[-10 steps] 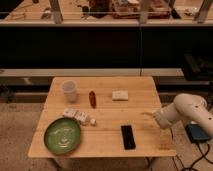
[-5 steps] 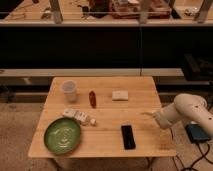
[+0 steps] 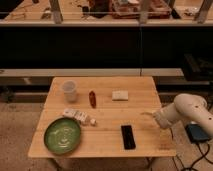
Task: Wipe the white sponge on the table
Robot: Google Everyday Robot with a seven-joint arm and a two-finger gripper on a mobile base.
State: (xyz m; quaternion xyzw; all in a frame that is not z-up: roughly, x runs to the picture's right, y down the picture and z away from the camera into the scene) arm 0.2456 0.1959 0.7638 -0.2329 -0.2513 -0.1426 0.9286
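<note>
The white sponge (image 3: 119,95) lies flat on the far middle of the light wooden table (image 3: 105,142). My gripper (image 3: 148,114) reaches in from the right at the end of the white arm (image 3: 185,113). It hovers over the table's right side, well to the right of and nearer than the sponge, and holds nothing that I can see.
A translucent white cup (image 3: 69,91) stands at the far left. A small red object (image 3: 92,98) lies beside it. A white-labelled bottle lies left of centre. A green plate (image 3: 62,135) sits at the front left, a black phone (image 3: 128,136) at the front middle.
</note>
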